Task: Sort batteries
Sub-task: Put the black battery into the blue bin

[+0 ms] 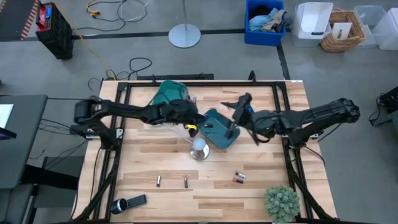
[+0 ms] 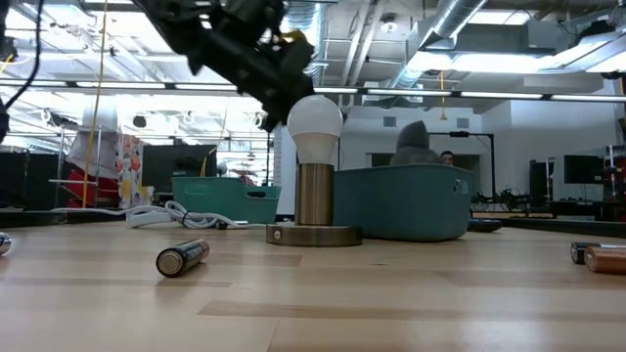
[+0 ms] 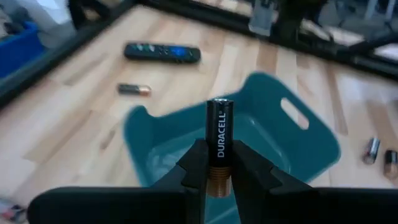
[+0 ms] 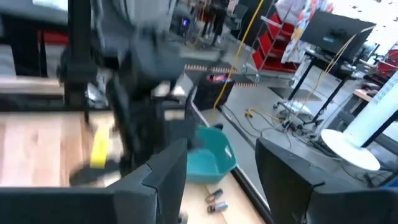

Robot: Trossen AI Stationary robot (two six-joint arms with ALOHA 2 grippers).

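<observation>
Item: battery (image 3: 219, 140), clamped upright in left gripper (image 3: 217, 163), teal bin (image 3: 311, 146) directly beneath. Right gripper (image 4: 221, 171): fingers apart, apparently empty, just beside. Risk: narrow grip; battery may tilt on release, bounce off rim.

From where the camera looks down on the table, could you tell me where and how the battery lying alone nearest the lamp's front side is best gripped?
Grip the battery across its middle, coming straight down from above. It lies flat on the bare table, its long axis running toward the lamp, so the gripper's fingers should close on its two long sides. Nothing crowds it; another battery lies well apart. The ends are too small to pinch reliably.
</observation>
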